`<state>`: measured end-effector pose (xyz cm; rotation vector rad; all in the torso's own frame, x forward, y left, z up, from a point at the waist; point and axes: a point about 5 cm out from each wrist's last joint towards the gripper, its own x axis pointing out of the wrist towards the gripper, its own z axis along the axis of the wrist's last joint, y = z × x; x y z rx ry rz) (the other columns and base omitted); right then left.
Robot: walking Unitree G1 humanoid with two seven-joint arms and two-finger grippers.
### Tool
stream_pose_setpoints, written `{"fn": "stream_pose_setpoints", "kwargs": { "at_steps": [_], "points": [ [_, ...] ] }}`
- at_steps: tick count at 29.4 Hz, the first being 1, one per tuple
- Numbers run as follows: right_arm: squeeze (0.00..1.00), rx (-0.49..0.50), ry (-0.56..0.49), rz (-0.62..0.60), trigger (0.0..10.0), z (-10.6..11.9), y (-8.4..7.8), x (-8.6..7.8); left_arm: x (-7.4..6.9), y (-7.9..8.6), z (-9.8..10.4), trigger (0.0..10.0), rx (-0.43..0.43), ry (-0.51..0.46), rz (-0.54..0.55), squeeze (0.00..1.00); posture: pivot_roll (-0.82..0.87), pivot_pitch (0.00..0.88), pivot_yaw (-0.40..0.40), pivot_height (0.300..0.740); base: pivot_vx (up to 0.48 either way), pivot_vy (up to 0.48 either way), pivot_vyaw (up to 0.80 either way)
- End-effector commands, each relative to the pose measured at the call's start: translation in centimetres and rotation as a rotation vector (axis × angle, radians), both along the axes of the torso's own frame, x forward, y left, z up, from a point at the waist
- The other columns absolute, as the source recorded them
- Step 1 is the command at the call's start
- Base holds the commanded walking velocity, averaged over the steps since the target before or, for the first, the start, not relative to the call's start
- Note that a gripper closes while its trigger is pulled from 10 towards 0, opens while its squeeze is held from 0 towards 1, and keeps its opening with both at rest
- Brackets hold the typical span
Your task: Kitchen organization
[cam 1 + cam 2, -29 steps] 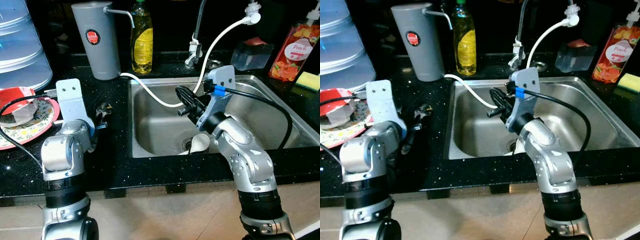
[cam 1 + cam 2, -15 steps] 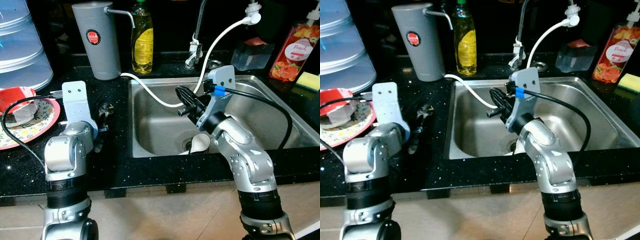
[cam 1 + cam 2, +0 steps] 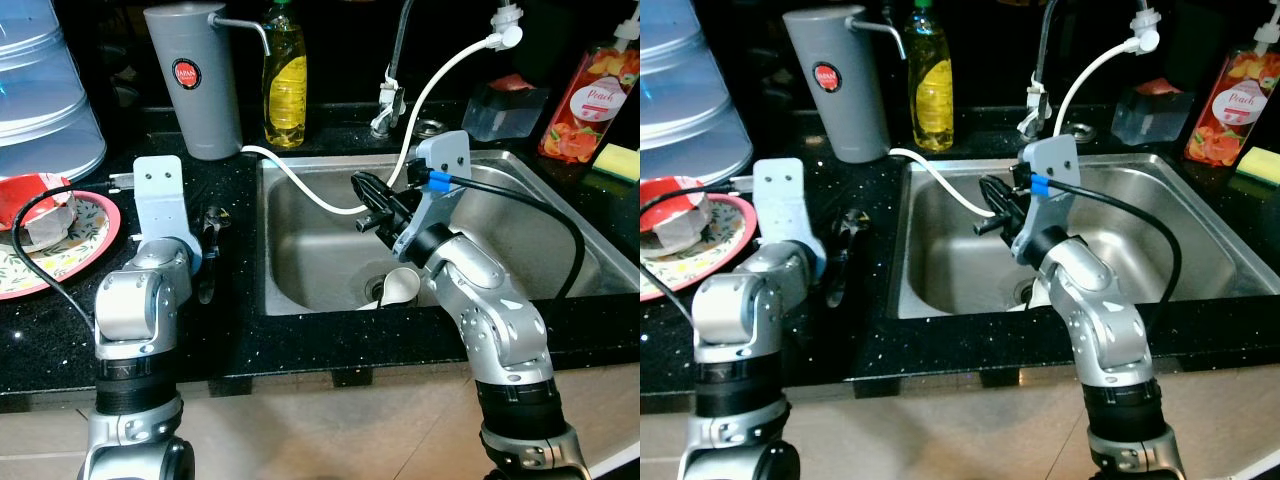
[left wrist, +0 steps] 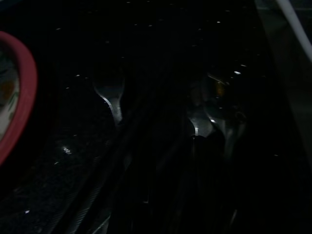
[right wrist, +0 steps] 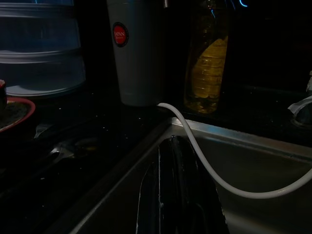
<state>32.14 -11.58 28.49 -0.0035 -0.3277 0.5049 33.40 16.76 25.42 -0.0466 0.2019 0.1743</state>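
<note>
My left gripper (image 3: 209, 262) hovers low over the black countertop (image 3: 60, 320), just left of the sink (image 3: 320, 250). In the dark left wrist view, shiny metal cutlery (image 4: 213, 114) lies on the counter ahead of its fingers. My right gripper (image 3: 366, 203) is shut with nothing in it, held over the sink's left half beside a white hose (image 3: 300, 188). The right wrist view shows its fingers (image 5: 168, 195) pressed together above the basin. A white ladle (image 3: 400, 287) lies by the drain, below my right forearm.
A red-rimmed plate (image 3: 75, 255) with a red and white bowl on it sits at the counter's left. Behind stand a grey pitcher (image 3: 195, 80), a yellow soap bottle (image 3: 283, 75), clear plastic covers (image 3: 40, 90), a peach bottle (image 3: 590, 95) and a yellow sponge (image 3: 618, 160).
My left arm has swung to the right, toward the sink's edge, and its fingers now point down at the counter. The right arm has not moved.
</note>
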Motion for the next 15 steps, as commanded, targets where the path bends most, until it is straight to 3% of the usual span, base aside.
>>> {"fn": "stream_pose_setpoints", "kwargs": {
  "at_steps": [1, 6, 7, 8, 9, 10, 11, 14, 15],
  "points": [
    [0.0, 0.005, 0.007, -0.011, 10.0, -0.2, -0.2, 0.0, -0.1, -0.3, 0.5, 10.0, 0.014, -0.034, -0.017, 0.0, -0.04, 0.106, 0.038, 0.74, 0.0, 0.0, 0.0],
    [0.0, 0.003, 0.008, -0.011, 10.0, -0.2, -0.2, 0.0, -0.1, -0.5, 0.4, 10.0, 0.014, -0.033, -0.035, 0.0, -0.04, 0.107, 0.038, 0.74, 0.0, 0.0, 0.0],
    [0.0, 0.004, 0.008, -0.01, 10.0, -0.2, -0.2, 0.0, -0.1, -0.5, 0.2, 5.8, 0.011, -0.02, -0.031, 0.0, -0.04, 0.107, 0.038, 0.74, 0.0, 0.0, 0.0],
    [0.0, 0.005, 0.008, -0.01, 10.0, -0.2, -0.2, 0.0, -0.1, -0.4, 0.0, 4.9, 0.003, -0.011, -0.023, 0.0, -0.04, 0.107, 0.038, 0.74, 0.0, 0.0, 0.0],
    [0.0, 0.005, 0.008, -0.01, 10.0, -0.2, -0.2, 0.0, -0.1, -0.4, 0.0, 4.9, 0.003, -0.011, -0.023, 0.0, -0.04, 0.107, 0.038, 0.74, 0.0, 0.0, 0.0],
    [0.0, 0.004, 0.007, -0.012, 10.0, -0.2, -0.2, 0.0, -0.1, -0.3, -0.1, 4.1, -0.004, -0.003, -0.02, 0.0, -0.04, 0.107, 0.039, 0.74, 0.0, 0.0, 0.0],
    [0.0, 0.004, 0.007, -0.012, 10.0, -0.2, -0.2, 0.0, -0.2, -0.2, -0.3, 4.7, -0.009, 0.004, -0.014, 0.0, -0.04, 0.107, 0.039, 0.74, 0.0, 0.0, 0.0],
    [0.0, 0.004, 0.008, -0.012, 10.0, -0.2, -0.2, 0.0, -0.2, 0.0, -0.6, 4.7, -0.02, 0.023, -0.001, 0.0, -0.04, 0.107, 0.039, 0.74, 0.0, 0.0, 0.0],
    [0.0, 0.004, 0.008, -0.011, 10.0, -0.2, -0.2, 0.0, -0.3, 0.2, -0.8, 5.7, -0.026, 0.031, 0.009, 0.0, -0.04, 0.107, 0.039, 0.74, 0.0, 0.0, 0.0]
  ]
}}
